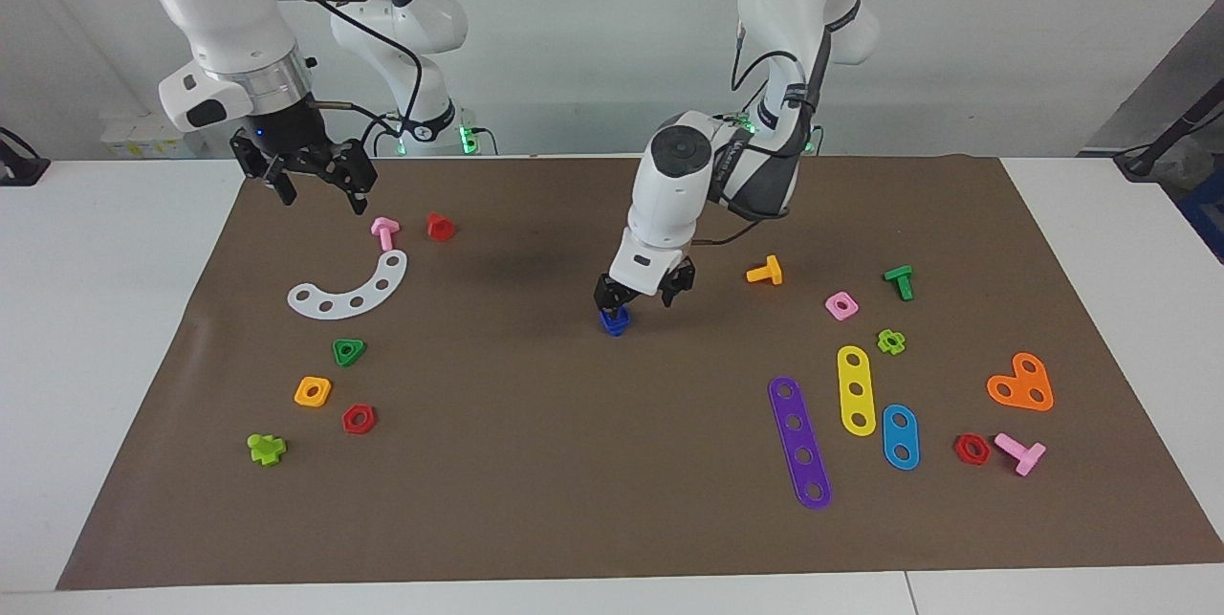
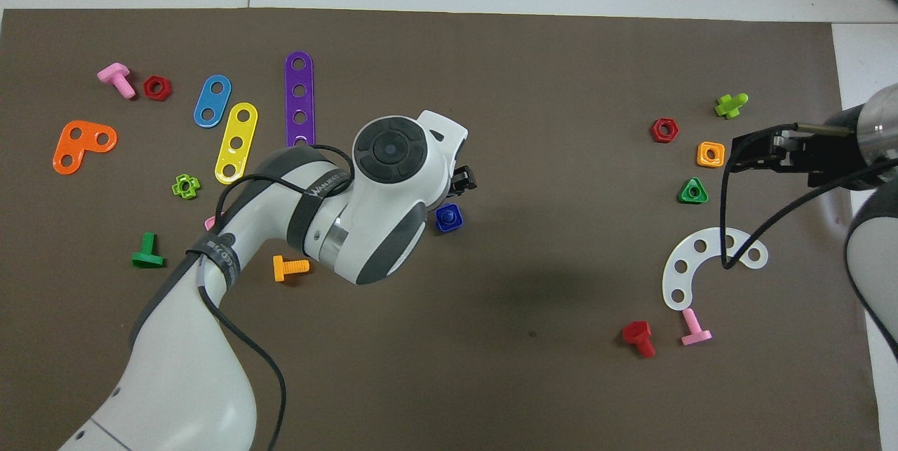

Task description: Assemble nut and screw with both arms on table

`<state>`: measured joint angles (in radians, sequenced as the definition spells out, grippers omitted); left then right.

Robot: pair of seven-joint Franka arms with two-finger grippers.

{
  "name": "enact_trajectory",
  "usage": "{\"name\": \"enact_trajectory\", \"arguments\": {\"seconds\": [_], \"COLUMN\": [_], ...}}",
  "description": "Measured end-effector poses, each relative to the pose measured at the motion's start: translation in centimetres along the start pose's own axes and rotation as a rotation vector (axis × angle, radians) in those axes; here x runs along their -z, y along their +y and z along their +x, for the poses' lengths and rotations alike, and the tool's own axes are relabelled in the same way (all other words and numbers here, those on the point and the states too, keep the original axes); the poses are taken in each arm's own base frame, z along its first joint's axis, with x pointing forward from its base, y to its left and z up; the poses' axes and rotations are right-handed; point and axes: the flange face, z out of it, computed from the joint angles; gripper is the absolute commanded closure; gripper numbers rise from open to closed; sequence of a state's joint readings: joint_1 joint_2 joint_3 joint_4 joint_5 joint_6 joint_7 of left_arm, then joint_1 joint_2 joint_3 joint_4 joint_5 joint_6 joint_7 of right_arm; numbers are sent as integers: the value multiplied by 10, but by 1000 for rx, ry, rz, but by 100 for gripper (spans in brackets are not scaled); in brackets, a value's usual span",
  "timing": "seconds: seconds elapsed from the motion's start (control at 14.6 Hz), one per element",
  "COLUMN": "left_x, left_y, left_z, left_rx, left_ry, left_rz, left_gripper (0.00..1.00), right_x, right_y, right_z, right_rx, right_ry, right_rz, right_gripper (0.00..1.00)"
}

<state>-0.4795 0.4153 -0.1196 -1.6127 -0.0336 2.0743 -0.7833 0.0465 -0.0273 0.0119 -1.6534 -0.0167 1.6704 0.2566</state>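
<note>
The dark-blue square nut (image 1: 615,318) stands on the brown mat (image 1: 535,462) of the table near its middle, and it also shows in the overhead view (image 2: 448,217). More dark blue shows under its square top; I cannot make out the screw as a separate piece. My left gripper (image 1: 643,296) is low over the mat, open, with one fingertip (image 1: 609,294) just above the nut. Its wrist hides most of it in the overhead view, where one finger (image 2: 463,181) shows. My right gripper (image 1: 320,194) is open and empty, waiting in the air over the mat's corner near its base.
Toward the right arm's end lie a white arc plate (image 1: 352,288), pink bolt (image 1: 384,232), red bolt (image 1: 440,227), green triangular nut (image 1: 349,352) and orange nut (image 1: 313,391). Toward the left arm's end lie an orange bolt (image 1: 765,272), pink nut (image 1: 841,306) and purple strip (image 1: 799,442).
</note>
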Motion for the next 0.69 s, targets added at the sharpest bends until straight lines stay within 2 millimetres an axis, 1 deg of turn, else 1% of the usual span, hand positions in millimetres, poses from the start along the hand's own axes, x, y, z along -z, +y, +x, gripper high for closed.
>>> {"name": "enact_trajectory", "arguments": {"seconds": [0.14, 0.27, 0.48, 0.69], "left_x": [22, 48, 88, 119], "left_y": [-37, -86, -171, -268], "left_z": [34, 63, 90, 111], "left_rx": [-25, -75, -159, -205], "left_ry": [-23, -56, -118, -153], "left_rz": [16, 34, 60, 88], "left_gripper": [0, 0, 0, 0], "right_x": [0, -2, -2, 4], "right_y": [1, 2, 3, 2], "right_z": [0, 0, -1, -1], "right_rx": [7, 11, 11, 12], "right_ry": [1, 1, 1, 3], "right_rz": [-7, -23, -26, -25], "right_gripper": [0, 0, 0, 0]}}
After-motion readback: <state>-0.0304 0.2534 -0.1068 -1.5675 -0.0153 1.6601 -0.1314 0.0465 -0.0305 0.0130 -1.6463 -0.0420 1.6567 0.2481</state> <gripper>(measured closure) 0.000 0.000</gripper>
